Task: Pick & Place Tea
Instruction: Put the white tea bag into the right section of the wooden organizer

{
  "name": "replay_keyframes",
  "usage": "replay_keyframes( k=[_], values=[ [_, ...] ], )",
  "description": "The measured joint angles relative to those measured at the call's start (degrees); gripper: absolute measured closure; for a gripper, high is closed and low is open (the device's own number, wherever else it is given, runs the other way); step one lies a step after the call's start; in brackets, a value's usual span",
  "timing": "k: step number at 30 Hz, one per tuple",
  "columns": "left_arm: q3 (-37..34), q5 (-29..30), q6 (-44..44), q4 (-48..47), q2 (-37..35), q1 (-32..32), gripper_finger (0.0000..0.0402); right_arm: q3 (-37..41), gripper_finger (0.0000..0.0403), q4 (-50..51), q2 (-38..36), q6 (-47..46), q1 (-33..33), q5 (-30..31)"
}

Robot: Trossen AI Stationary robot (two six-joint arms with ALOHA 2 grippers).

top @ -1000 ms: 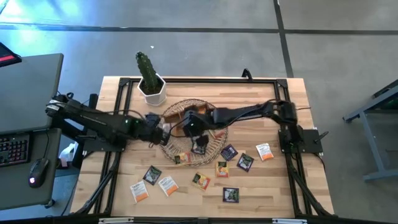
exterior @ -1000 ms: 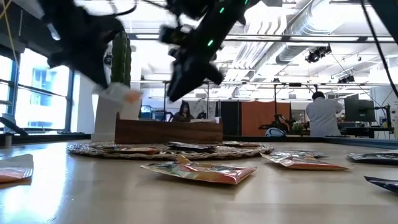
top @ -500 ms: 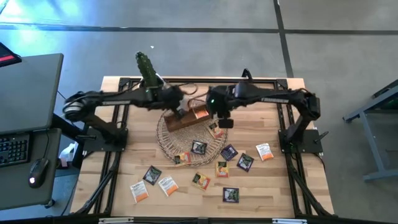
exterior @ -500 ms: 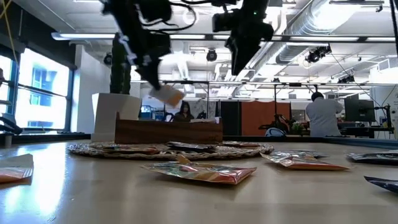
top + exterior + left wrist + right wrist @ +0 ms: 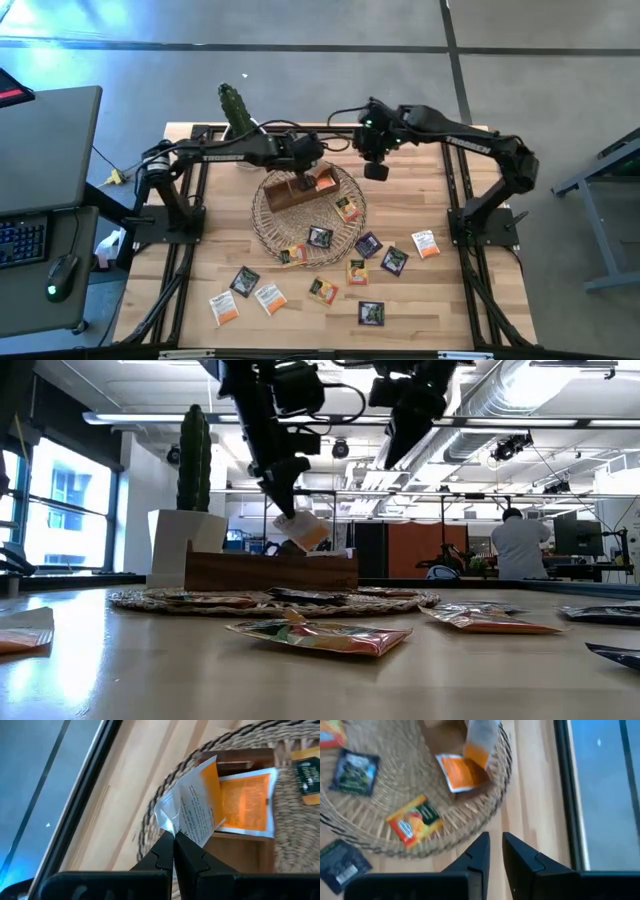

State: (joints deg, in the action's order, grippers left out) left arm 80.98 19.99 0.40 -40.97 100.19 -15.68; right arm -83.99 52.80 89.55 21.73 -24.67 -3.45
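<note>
My left gripper point(image 5: 310, 170) hangs over the brown wooden box point(image 5: 290, 195), shut on an orange-and-white tea sachet point(image 5: 197, 802). The same sachet point(image 5: 305, 532) shows just above the box point(image 5: 270, 572) in the low view. A second orange sachet point(image 5: 245, 802) lies flat inside the box. The box stands on the round wicker mat point(image 5: 270, 235). My right gripper point(image 5: 495, 851) is up in the air beside the mat's far right rim, its fingers a narrow gap apart with nothing between them. My left gripper pinches one corner point(image 5: 170, 822) of the sachet between its two fingers, only at their free ends. The fingers slant down from the table's left. The sachet hangs tilted below them, lifted clear above the box.
Three more sachets lie on the mat point(image 5: 320, 237) and several on the table toward the near edge point(image 5: 268, 297) and right point(image 5: 425, 243). A potted cactus point(image 5: 238, 118) stands at the far edge, just left of the mat. The arms' black frame rails run along the table edges.
My left gripper has carried the sachet from the mat's left side toward the right and far edge, over the box, rolling its wrist. My right gripper has drawn back from over the box, up and toward the table's far right.
</note>
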Motion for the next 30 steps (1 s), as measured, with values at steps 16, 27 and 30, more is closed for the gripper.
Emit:
replay_keyframes(
  k=[16,27,30],
  values=[
    [0.0,-1.04,0.9,1.08,3.66,1.09,0.0401,43.04,0.039,-52.1,-17.97,-3.27,1.75,-7.42],
    [0.14,5.01,5.85,1.92,7.57,2.03,0.0401,45.93,0.0398,-56.75,-18.24,-3.66,1.97,-7.22],
    [1.84,4.93,6.63,-0.35,7.64,2.25,0.0401,45.93,0.0397,-56.57,-18.22,-4.52,1.97,-7.23]
  ],
)
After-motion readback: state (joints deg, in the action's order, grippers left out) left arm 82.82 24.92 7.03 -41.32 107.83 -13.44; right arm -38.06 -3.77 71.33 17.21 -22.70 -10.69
